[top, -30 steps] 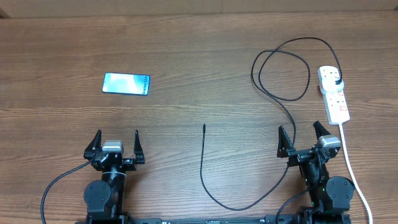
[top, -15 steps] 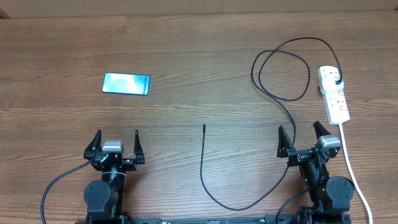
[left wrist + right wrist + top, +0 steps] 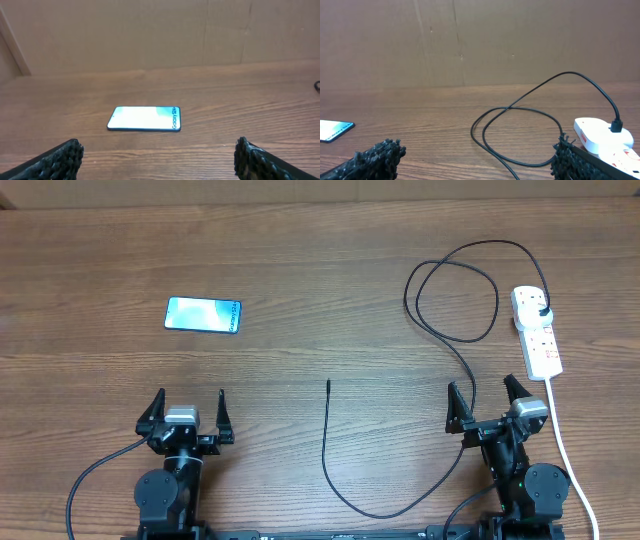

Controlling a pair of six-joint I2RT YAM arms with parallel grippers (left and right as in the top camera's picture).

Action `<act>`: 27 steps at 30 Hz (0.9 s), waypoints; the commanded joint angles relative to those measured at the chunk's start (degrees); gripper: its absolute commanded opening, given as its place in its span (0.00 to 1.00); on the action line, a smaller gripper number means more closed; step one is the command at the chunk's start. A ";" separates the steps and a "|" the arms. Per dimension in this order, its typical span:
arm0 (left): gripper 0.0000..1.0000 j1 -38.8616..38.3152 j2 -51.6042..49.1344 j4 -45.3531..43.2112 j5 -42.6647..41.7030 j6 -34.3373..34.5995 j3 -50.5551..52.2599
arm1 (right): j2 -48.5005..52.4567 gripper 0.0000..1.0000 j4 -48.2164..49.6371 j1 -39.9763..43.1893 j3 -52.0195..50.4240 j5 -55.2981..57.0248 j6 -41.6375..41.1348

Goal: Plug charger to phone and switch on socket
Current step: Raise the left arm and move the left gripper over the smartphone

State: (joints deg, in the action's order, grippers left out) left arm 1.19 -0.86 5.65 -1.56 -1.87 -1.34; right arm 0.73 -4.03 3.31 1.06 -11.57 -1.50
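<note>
1. Presently no step is under way. Both arms sit at the bottom edge of the overhead view. The left gripper (image 3: 190,394), lower left, has its jaws wide apart with nothing between them. The right gripper (image 3: 480,385), lower right, is likewise apart and empty.
2. Item positions:
   - The phone (image 3: 203,314) lies flat at upper left, screen lit.
   - The socket (image 3: 537,330) lies at the right edge.
   - The charger (image 3: 324,450) has its plug (image 3: 541,310) seated in the socket's top outlet.
   - Its cable loops at upper right, drops beside the right gripper and curves along the bottom.
   - It ends at the connector tip (image 3: 328,383) at frame centre, well apart from the phone.
3. Judgement: the first step is fetching the connector tip.
   - That calls for a pinch just behind the tip, then a carry to the phone's port.
   - The other arm would likely need to brace the phone.
   - I cannot tell which phone edge holds the port.
   - The switch comes last.
4. View differences:
   - The left wrist view shows the phone (image 3: 144,118) dead ahead, with lettering at its right end.
   - The right wrist view shows the plug (image 3: 617,125) standing in the socket (image 3: 600,131), and the cable loop.
   - The connector tip appears only overhead.
   - I cannot tell the switch position in any view.
</note>
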 commanded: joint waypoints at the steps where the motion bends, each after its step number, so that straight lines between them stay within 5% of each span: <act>1: 1.00 0.39 0.13 1.99 -0.90 2.32 -3.96 | -0.57 1.00 0.24 -0.35 -0.59 0.59 0.00; 8: 1.00 0.39 -7.52 4.63 2.27 2.34 -10.97 | -0.57 1.00 0.26 -0.35 -0.59 0.59 0.00; 19: 1.00 0.39 -34.40 4.76 5.14 8.72 -30.25 | -0.57 1.00 0.26 -0.35 -0.59 0.61 0.00; 27: 1.00 0.37 -45.99 4.55 2.05 8.74 -31.76 | -0.57 1.00 0.26 -0.35 -0.59 0.59 0.00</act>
State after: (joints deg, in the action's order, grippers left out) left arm 1.19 -43.88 10.37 2.11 5.96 -32.29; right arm 0.73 -4.03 3.27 1.06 -11.57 -1.50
